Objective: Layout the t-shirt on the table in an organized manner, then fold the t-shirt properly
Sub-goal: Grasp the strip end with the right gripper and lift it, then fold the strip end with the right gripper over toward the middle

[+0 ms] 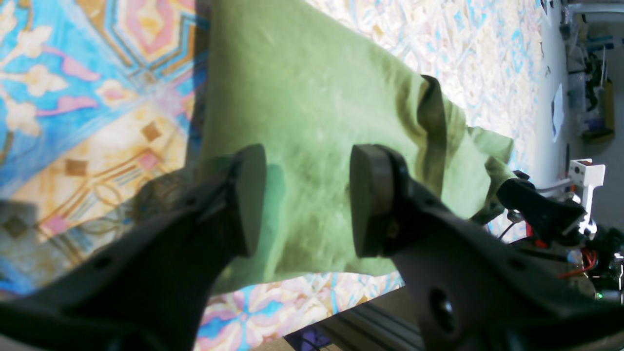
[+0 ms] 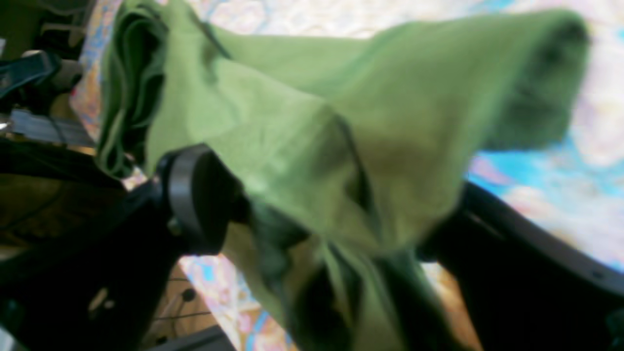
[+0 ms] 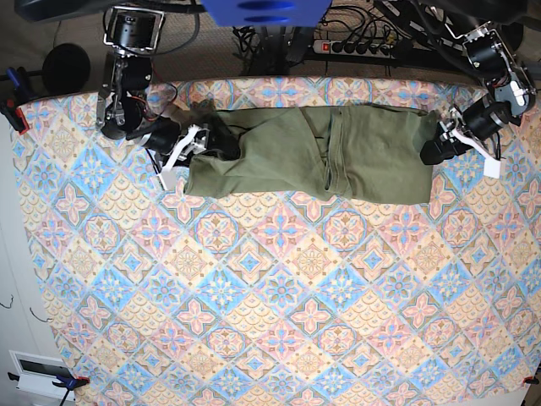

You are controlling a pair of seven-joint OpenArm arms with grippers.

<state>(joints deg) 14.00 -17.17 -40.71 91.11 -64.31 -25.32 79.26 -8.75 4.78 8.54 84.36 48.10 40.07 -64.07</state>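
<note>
The olive-green t-shirt lies stretched in a long wrinkled band across the far part of the patterned table, with a bunched fold near its middle. My left gripper is at its right end. In the left wrist view that gripper stands open just above the t-shirt, nothing pinched between its pads. My right gripper is at the shirt's left end. In the right wrist view that gripper is open wide, with bunched t-shirt cloth lying loose between the jaws.
The table's far edge runs close behind the shirt, with a metal rail below it. A power strip and cables lie beyond that edge. A red clamp sits at the table's far left corner. A white box sits at the lower left.
</note>
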